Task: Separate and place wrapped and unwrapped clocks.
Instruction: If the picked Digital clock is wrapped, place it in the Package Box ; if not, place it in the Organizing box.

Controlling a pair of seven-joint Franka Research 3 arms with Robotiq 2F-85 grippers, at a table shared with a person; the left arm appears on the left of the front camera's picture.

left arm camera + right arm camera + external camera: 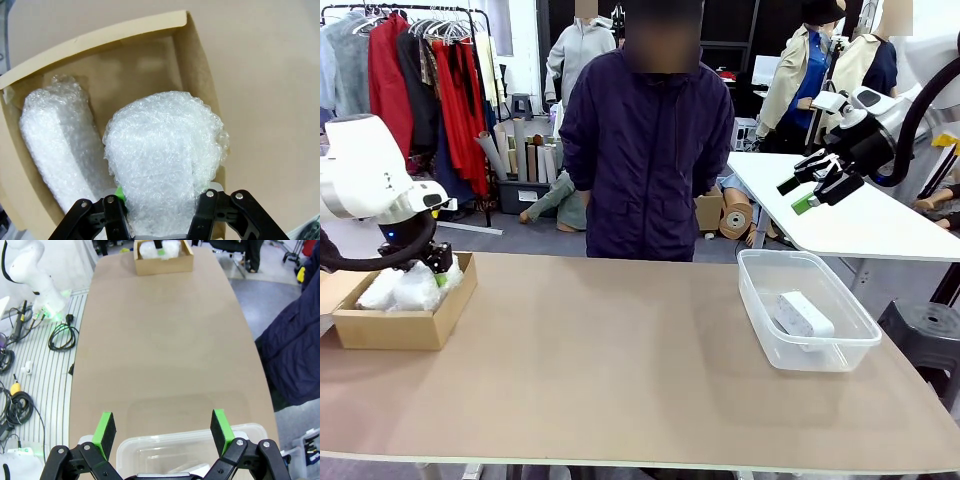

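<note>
Your left gripper (160, 212) has its fingers pinched on the near end of a wrapped clock (167, 160), a fat lump in bubble wrap that hangs just inside the cardboard box (192, 60). The wrap is soft and springy, so I'd judge the fingers are squeezing padding more than the hard body inside; expect some give and perhaps a little slip on the slick plastic. It is probably light, but the clock under the wrap may be fragile, so a hold across the thick middle, where the padding is fullest, would be safer than one at a loose end.

Beside it in the box lies a second wrapped clock (57, 140), long and narrow, along the box's wall. From the front you can see both white bundles (405, 285) in the box (400, 330) at the left end of the surface (610, 360).

Your right gripper (820, 185) is raised well above the surface with its green-padded fingers (105, 427) spread wide and nothing between them. Below it stands the clear tub (770, 335), and the bare clock (804, 314), a smooth white block, lies alone on its bottom. That one will be stiff and slippery; take it across its short sides.
</note>
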